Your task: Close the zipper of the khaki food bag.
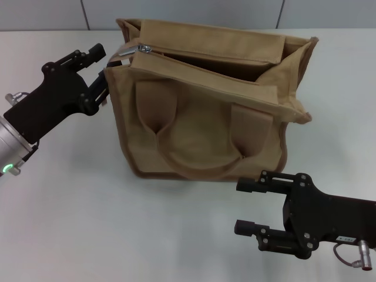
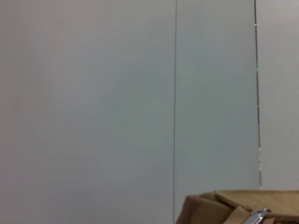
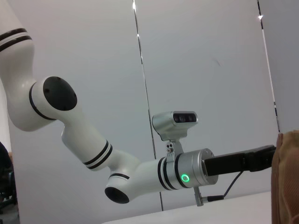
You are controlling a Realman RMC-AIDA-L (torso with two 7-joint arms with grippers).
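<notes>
The khaki food bag (image 1: 205, 106) stands mid-worktop (image 1: 88, 223), top gaping. The zipper (image 1: 200, 56) pull sits at the bag's left end, just beside the left gripper (image 1: 101, 73) (partly open; whether the fingers are moving cannot be told). The right gripper (image 1: 249, 205) hangs open near the front edge, apart from the bag.
</notes>
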